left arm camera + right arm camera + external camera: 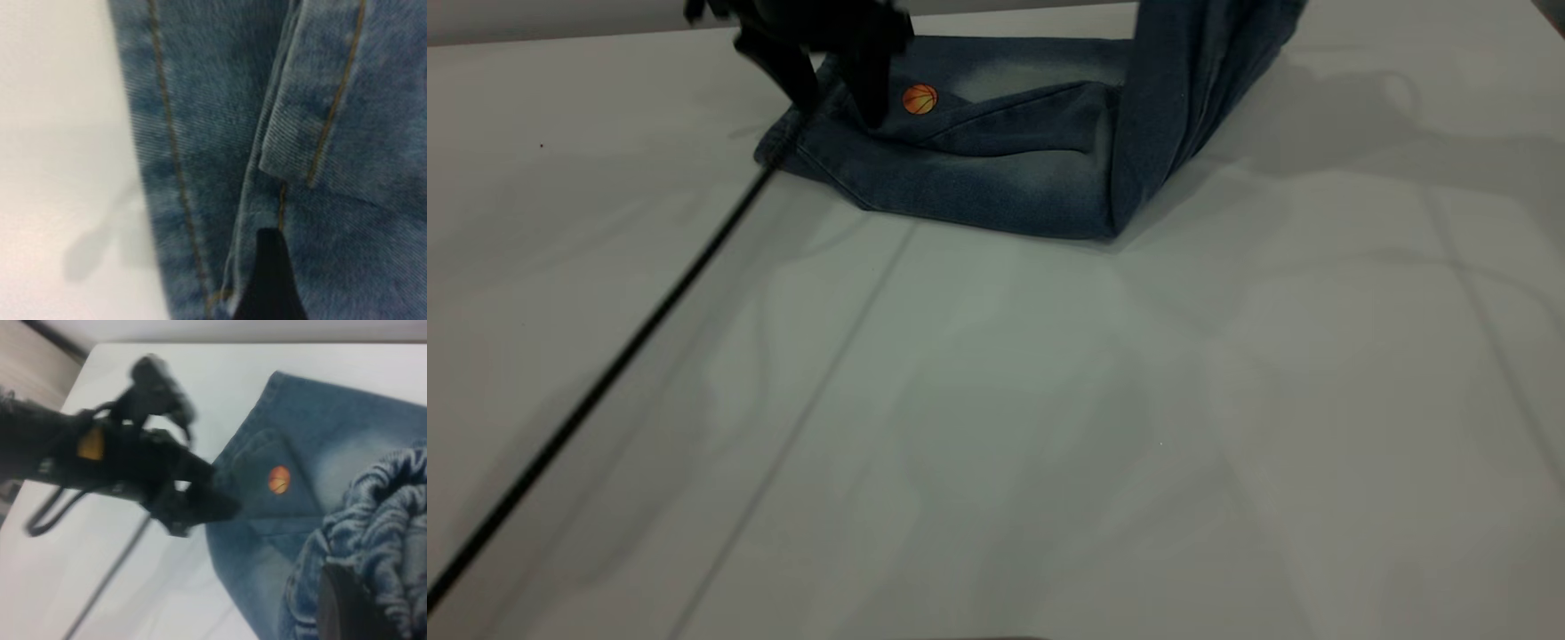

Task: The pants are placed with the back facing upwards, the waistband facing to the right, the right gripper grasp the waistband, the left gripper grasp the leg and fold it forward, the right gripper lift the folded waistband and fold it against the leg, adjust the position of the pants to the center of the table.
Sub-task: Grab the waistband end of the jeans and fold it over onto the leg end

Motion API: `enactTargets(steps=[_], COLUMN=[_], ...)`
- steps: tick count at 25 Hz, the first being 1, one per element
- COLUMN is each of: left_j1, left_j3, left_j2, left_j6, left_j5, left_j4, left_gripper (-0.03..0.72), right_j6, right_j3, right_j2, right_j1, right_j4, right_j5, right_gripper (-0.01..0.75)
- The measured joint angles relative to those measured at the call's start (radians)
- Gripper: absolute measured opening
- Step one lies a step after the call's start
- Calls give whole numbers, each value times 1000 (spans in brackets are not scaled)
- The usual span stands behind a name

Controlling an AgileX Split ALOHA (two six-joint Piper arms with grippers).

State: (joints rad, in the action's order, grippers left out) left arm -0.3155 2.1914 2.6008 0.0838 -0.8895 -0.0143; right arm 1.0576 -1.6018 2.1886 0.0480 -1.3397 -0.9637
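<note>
We see the faded blue denim pants [996,169] lying at the far side of the broad, smooth, pale grey-white counter [1049,427], folded lengthwise into a low band with the orange basketball print [919,99] of the printed leg [925,133] facing up near their left end. At that end the left tool [831,98], a black claw with two tapered fingers, stands down on the denim beside the stitched hem, its fingers set apart with one on each side of a stretch of cloth just left of the ball. In the left wrist view a single dark fingertip [270,280] presses against a fold of the leg, between two lines of tan stitching, with the bare counter alongside. A thin black cable [605,382] runs from the hem edge across the counter toward the near left corner. On the right, the pants rise steeply off the counter in a hanging column of denim [1192,98] that leaves the exterior view at the top. The right wrist view shows why: the gathered, ruched elastic waistband [373,540] is bunched against the dark finger of the right tool [347,607], which is clamped on that band and carries it above the folded leg. From the same view we make out the left arm's black body [120,473], with a yellow patch on it, at the far hem, well apart from the lifted waistband.
</note>
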Motion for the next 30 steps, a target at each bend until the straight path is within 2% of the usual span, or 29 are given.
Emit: enactTargets(steps=[8,13,21,30], left_j1=[-22,-23,8,14], left_j3=[2,11,136,160], left_j2=[41,7,-162,-254], left_j6=[-5,-5,-51,-73], left_j5=[39,2,-143,-168], left_j4=[8,14,-102,-119], left_gripper=[516,516,516,516], right_j6=[-14,-3,123,335], right_j3=[-7,-7,-7,-7], right_j2=[0,0,0,44], right_j1=[-119,-161,-234,-372], right_j4=[11,-30,-218,-407], right_j5=[117,168,259,427], right_gripper=[65,65,65,65])
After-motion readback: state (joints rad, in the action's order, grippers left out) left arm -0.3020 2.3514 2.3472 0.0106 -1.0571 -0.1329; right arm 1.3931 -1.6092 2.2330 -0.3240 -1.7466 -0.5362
